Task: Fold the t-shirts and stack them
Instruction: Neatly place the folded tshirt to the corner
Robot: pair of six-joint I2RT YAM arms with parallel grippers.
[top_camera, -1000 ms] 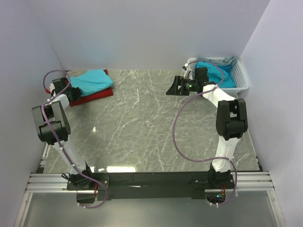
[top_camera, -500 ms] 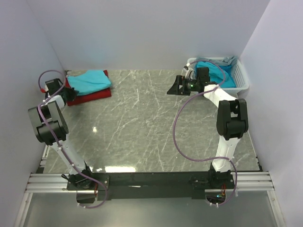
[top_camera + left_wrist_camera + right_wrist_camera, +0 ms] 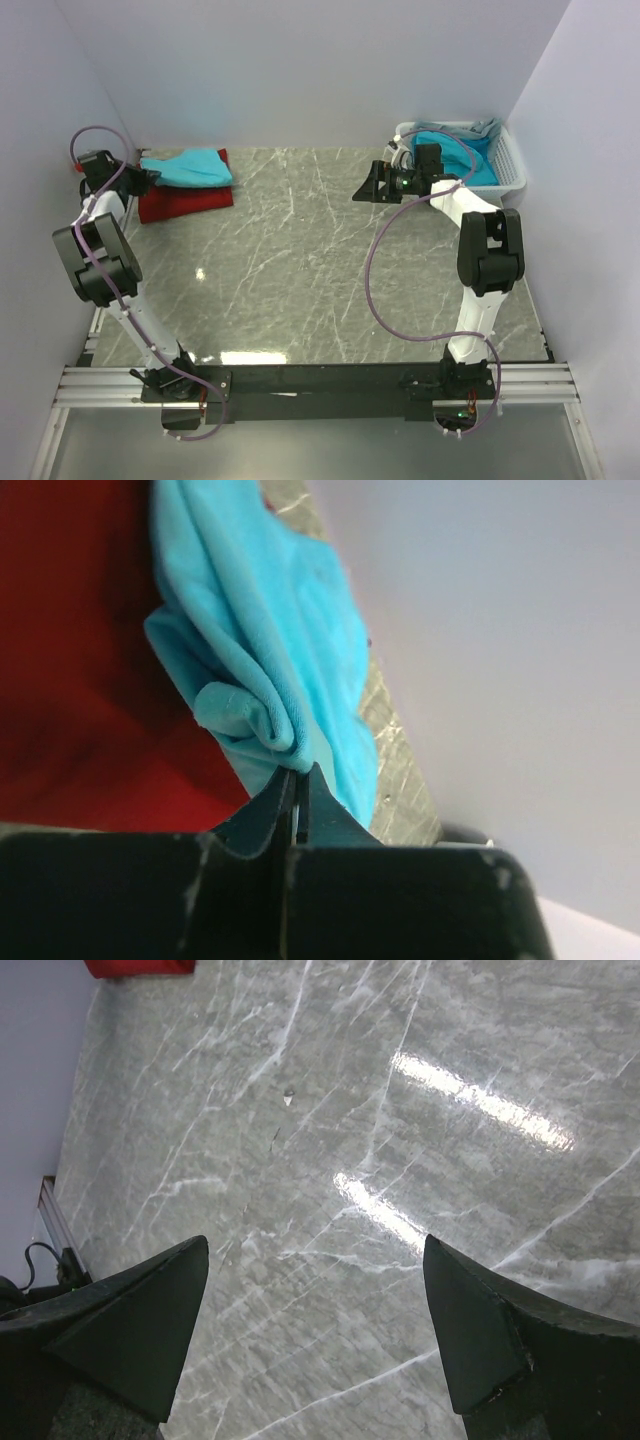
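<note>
Wrist view, left end effector (image 3: 297, 777) seemingly pinching turquoise shirt (image 3: 270, 650), right end effector (image 3: 316, 1245) spread

Table (image 3: 300, 260) lies open between t-shirts (image 3: 190, 168) and basket (image 3: 513, 172).

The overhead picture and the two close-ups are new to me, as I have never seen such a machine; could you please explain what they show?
This is a robot with two arms bolted to the near edge of a table. The overhead picture comes from a fixed camera above them; each close-up comes from a camera on one wrist. At the far left a turquoise shirt lies on a folded red shirt. The left gripper is shut, pinching that turquoise shirt's edge. The right gripper is open over bare table, holding nothing. At the far right, a white basket holds more turquoise cloth.
</note>
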